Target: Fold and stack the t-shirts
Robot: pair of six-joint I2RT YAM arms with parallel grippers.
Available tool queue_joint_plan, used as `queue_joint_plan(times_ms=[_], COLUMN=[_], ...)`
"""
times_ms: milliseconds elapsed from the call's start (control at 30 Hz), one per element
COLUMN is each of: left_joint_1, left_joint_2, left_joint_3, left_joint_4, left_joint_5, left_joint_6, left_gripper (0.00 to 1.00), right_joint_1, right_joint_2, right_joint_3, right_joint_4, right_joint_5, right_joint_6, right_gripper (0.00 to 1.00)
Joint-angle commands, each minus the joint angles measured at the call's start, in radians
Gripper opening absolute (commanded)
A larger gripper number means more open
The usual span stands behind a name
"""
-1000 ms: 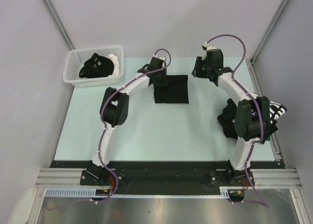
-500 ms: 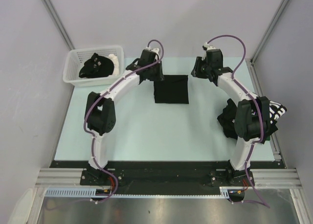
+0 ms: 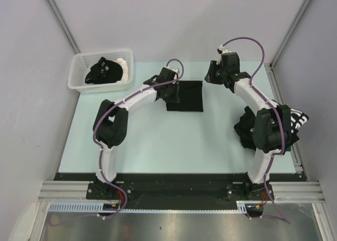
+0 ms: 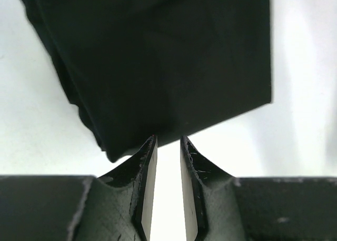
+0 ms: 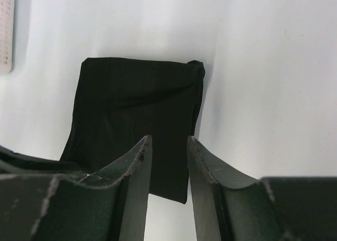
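Note:
One black t-shirt (image 3: 185,96) lies folded into a neat rectangle at the back middle of the table; it fills the left wrist view (image 4: 158,57) and lies flat in the right wrist view (image 5: 137,104). My left gripper (image 3: 175,91) is low at the shirt's left edge, open by a narrow gap (image 4: 168,139), with bare table between its fingers and the tips at the cloth's border. To the right of the shirt, my right gripper (image 3: 209,76) hovers open (image 5: 168,140) and holds nothing. More black t-shirts (image 3: 246,128) lie crumpled at the right edge, one showing white lettering (image 3: 298,120).
A white slotted basket (image 3: 77,84) stands at the back left with a black garment (image 3: 102,71) and white cloth in it; its corner shows in the right wrist view (image 5: 6,30). Grey walls and metal posts enclose the table on three sides.
My left arm rose a little and moved over to the folded shirt's left edge. The right arm and the shirts have stayed put.

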Motion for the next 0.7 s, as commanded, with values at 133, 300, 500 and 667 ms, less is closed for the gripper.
queue_joint_plan(times_ms=[133, 300, 500, 667], left_joint_1=[0.006, 0.006, 0.007, 0.007], left_joint_2=[0.019, 0.074, 0.115, 0.105], left_joint_3=[-0.037, -0.02, -0.021, 0.02], left_joint_4=[0.031, 0.025, 0.027, 0.03], left_joint_5=[-0.077, -0.105, -0.088, -0.056], left_joint_6=[-0.031, -0.034, -0.06, -0.059], left_gripper=[0.28, 0.28, 0.28, 0.29], right_joint_1=[-0.002, -0.007, -0.007, -0.007], right_joint_2=[-0.065, -0.059, -0.056, -0.041], right_joint_3=[0.008, 0.008, 0.005, 0.006], right_joint_4=[-0.009, -0.019, -0.024, -0.038], right_joint_5=[-0.011, -0.026, -0.029, -0.041], right_joint_6=[-0.031, -0.029, -0.029, -0.022], right_gripper=[0.38, 0.38, 0.39, 0.4])
